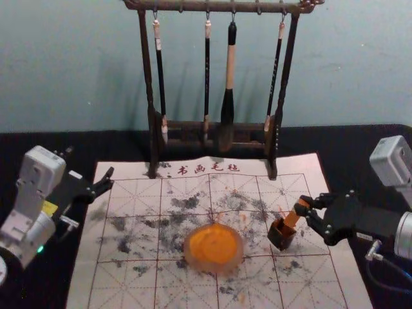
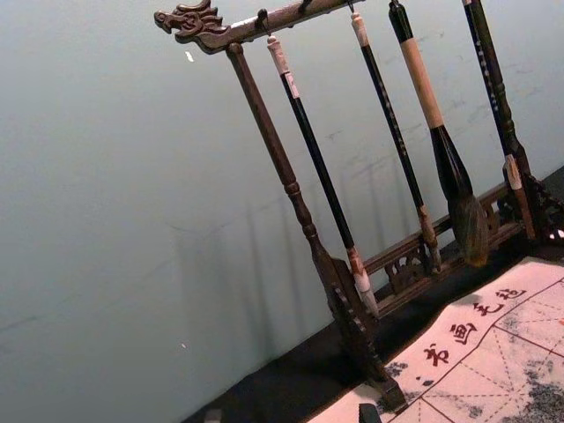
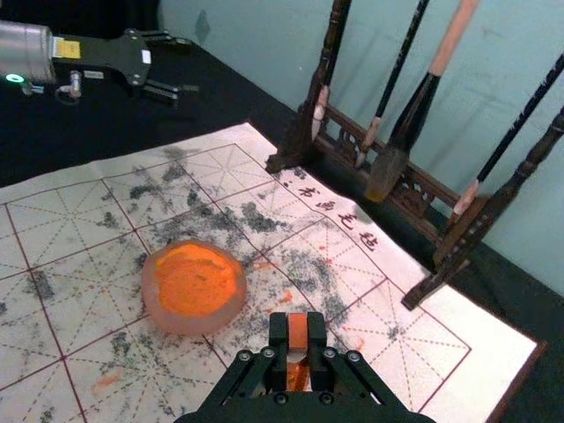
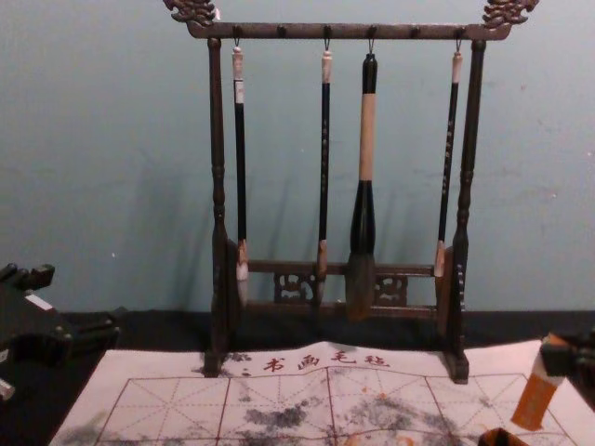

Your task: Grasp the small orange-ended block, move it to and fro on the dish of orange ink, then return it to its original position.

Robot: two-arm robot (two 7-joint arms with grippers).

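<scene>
My right gripper (image 1: pixel 308 211) is shut on the small orange-ended block (image 1: pixel 295 214), holding it tilted by its upper part. In the head view the block's lower end overlaps the small dark holder (image 1: pixel 281 234); in the chest view the block (image 4: pixel 536 398) hangs above and right of the holder (image 4: pixel 502 438). The right wrist view has the block (image 3: pixel 298 331) between the fingertips of the right gripper (image 3: pixel 299 338). Left of the holder lies the dish of orange ink (image 1: pixel 214 247). The left gripper (image 1: pixel 106 183) is parked open at the left, beside the mat.
A dark wooden rack (image 4: pixel 219 186) with several hanging brushes stands at the mat's back edge. The ink-stained white mat (image 1: pixel 129 225) lies under the dish and holder, on a black tabletop (image 1: pixel 84 145).
</scene>
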